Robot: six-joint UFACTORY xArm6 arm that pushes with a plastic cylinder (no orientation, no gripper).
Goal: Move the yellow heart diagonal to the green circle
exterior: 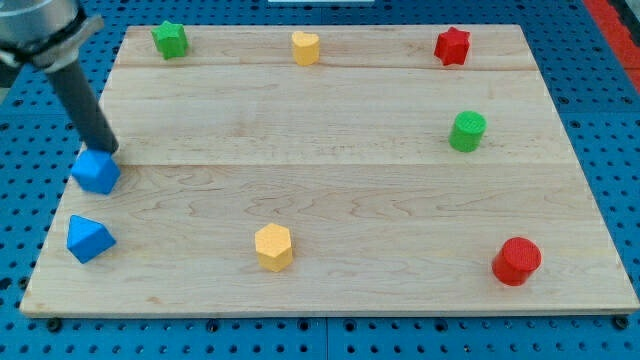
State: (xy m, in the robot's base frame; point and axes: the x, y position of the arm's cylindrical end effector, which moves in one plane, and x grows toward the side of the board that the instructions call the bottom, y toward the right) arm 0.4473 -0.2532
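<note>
The rod's tip (pixel 104 150) rests at the frame's left edge, touching the top of a blue block (pixel 96 171); it has no hand to open or close. The yellow heart (pixel 305 47) sits top centre of the wooden counter (pixel 330 180), well apart from the green circle (pixel 467 131) at right.

The pale wooden board (pixel 330 180) lies on a blue pegboard (pixel 600 80). On it: yellow heart (pixel 305 47), green circle (pixel 467 131), green star (pixel 170 40), red star (pixel 452 46), red cylinder (pixel 516 261), yellow hexagon (pixel 273 246), and two blue blocks (pixel 96 171) (pixel 89 238) nearest my dark tip (pixel 106 150).
</note>
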